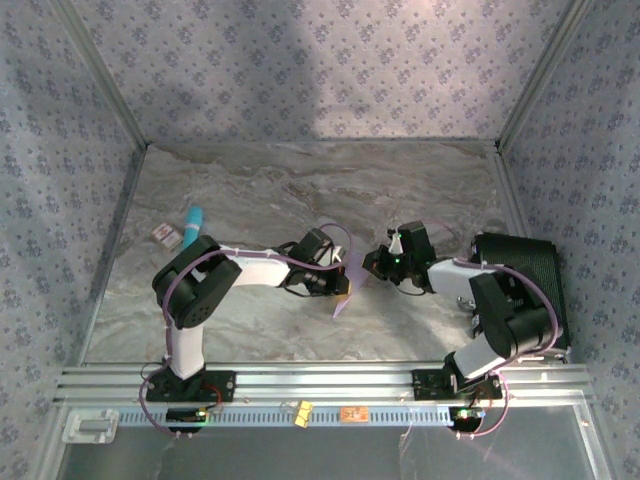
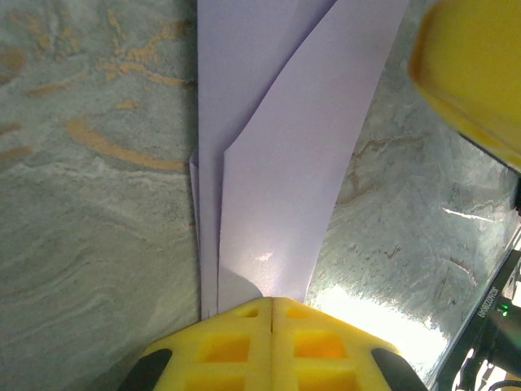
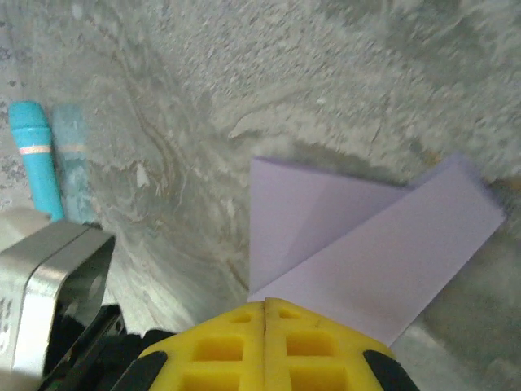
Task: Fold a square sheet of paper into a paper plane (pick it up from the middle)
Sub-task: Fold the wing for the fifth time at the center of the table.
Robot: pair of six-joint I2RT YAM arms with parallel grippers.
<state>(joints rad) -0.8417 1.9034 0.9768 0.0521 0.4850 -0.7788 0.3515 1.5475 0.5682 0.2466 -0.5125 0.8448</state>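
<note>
In the middle of the top view, both arms hide most of the thin lavender-purple folded paper (image 1: 352,270), and the left wrist frame cuts off its upper end. Its long creased flaps overlap. Only the left gripper (image 2: 271,303) pinches it tight.

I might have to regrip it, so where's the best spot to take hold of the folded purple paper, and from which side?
Pinch the lavender paper at its narrow end, where folded layers overlap and likely stiffen it. Come in edge-on along the crease, as the shut left tool does; a single loose flap would probably bend.
</note>
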